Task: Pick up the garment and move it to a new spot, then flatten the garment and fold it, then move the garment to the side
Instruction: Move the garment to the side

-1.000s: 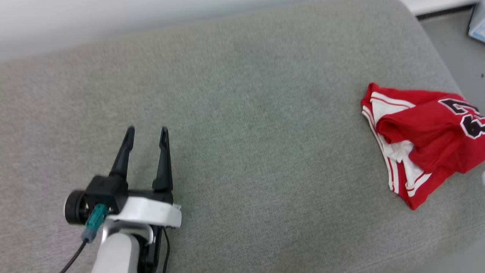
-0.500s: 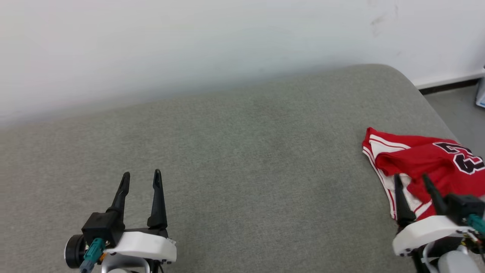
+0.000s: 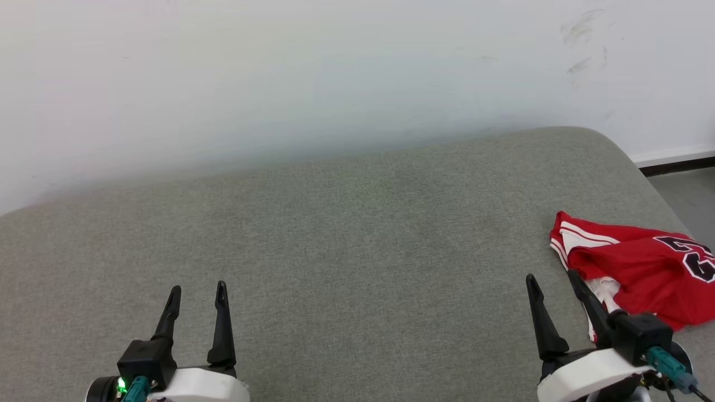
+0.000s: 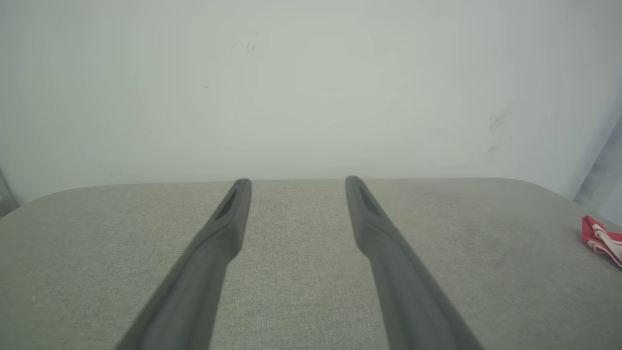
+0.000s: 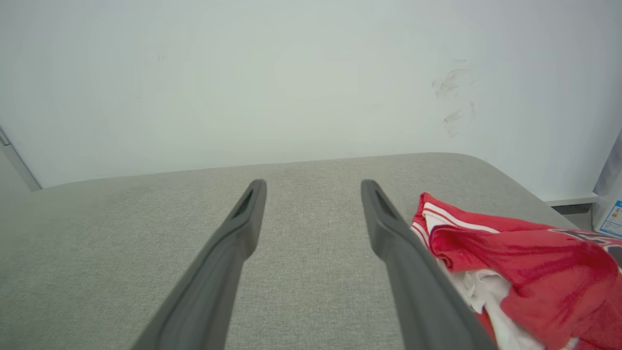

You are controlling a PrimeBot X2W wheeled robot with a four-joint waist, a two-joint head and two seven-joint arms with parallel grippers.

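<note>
Red garment (image 3: 642, 265) crumpled at right end of grey cushion (image 3: 357, 234), near its edge; white striped panel faces left, dark number on red part. Right gripper (image 3: 552, 276): jaws spread, empty, just left of garment; in wrist view one finger overlaps cloth edge, contact perhaps, unclear. Left gripper (image 3: 199, 287): jaws spread, empty, over bare cushion, well apart from garment. White wall (image 3: 279, 84) behind.

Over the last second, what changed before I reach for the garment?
The head camera tilted up. The right tool came into view, open, at the left edge of the garment, holding nothing. The left tool stayed open and empty; the garment stayed crumpled at the right end of the cushion.
</note>
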